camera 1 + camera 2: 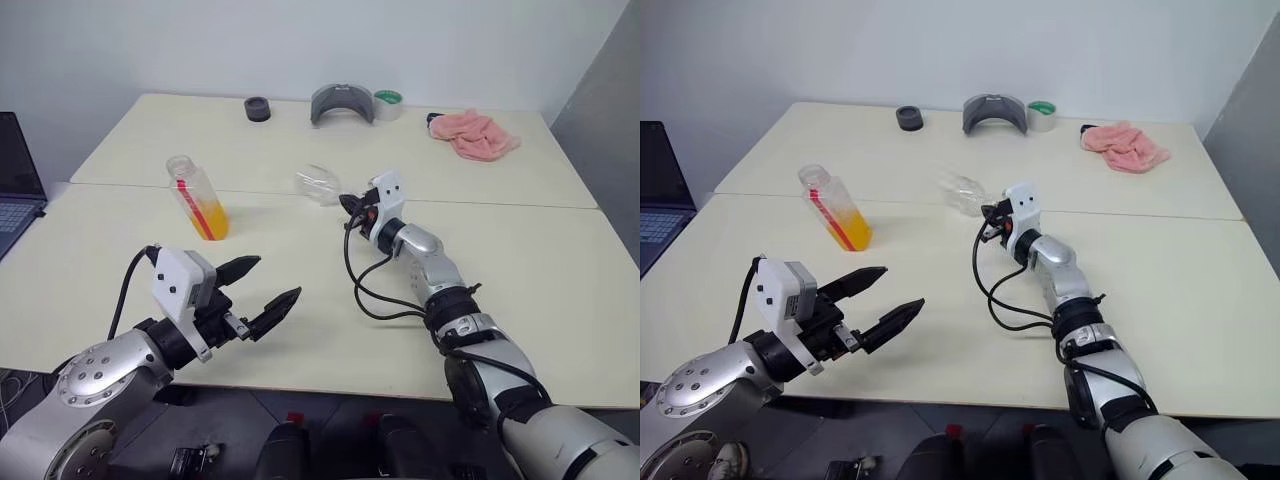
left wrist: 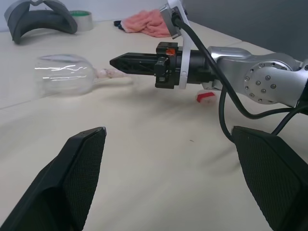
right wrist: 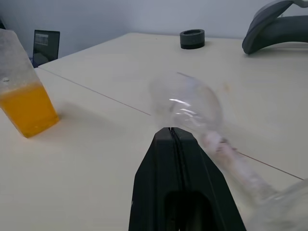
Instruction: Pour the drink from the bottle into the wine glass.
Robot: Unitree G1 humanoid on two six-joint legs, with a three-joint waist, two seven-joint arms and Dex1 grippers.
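The wine glass (image 1: 316,184) lies on its side on the table, bowl towards the bottle, stem towards my right arm. My right gripper (image 1: 346,203) is shut with nothing between its fingers. Its tips (image 3: 171,131) rest close beside the stem, just behind the bowl (image 3: 190,103). The bottle (image 1: 198,198) stands uncapped to the left, its lower half filled with the orange drink (image 3: 26,108). My left gripper (image 1: 278,278) hovers open over the near table, well short of the bottle and the glass, holding nothing.
A laptop (image 1: 15,190) sits at the left edge. Along the far side are a black ring (image 1: 257,108), a grey curved piece (image 1: 343,103), a tape roll (image 1: 388,103) and a pink cloth (image 1: 475,135). A small red and white piece (image 2: 206,97) lies behind my right gripper.
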